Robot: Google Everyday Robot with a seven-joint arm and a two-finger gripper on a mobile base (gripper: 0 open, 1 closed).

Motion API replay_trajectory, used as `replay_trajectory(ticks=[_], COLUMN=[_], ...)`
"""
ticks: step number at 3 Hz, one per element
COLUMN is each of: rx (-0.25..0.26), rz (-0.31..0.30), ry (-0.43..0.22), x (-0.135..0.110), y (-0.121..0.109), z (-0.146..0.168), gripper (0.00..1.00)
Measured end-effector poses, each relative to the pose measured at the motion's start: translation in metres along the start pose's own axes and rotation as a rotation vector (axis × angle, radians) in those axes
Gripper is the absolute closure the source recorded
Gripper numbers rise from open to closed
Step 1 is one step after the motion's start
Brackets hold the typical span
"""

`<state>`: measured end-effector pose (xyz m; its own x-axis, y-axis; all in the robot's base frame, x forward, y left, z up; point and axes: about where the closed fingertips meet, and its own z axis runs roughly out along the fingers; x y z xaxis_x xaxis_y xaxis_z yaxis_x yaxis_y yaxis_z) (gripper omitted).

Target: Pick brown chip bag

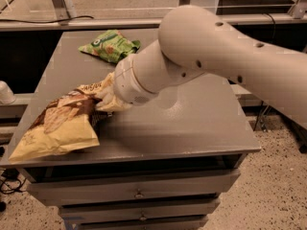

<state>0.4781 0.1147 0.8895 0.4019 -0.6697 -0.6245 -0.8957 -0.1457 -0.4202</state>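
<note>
On the table's [192,123] left front, the brown chip bag [62,123] is seen crumpled, its right end bunched up. Against that end the gripper [106,96] is set, largely hidden behind the wrist; its jaws are shut. 1 green bag [109,44] is laid farther back.

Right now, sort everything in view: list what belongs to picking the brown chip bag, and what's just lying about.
Belongs to the job:
brown chip bag, front left of the table
tool, at that bag's top end

Just lying about:
green snack bag, at the table's back
white object, beyond the left edge
</note>
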Motion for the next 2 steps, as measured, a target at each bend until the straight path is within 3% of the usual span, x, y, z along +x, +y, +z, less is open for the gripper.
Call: replay_trajectory(ticks=[2], rx=[0.11], rz=[-0.077], ry=[-0.149], x=[-0.049], y=[-0.019], z=[-0.038], gripper=[1.0])
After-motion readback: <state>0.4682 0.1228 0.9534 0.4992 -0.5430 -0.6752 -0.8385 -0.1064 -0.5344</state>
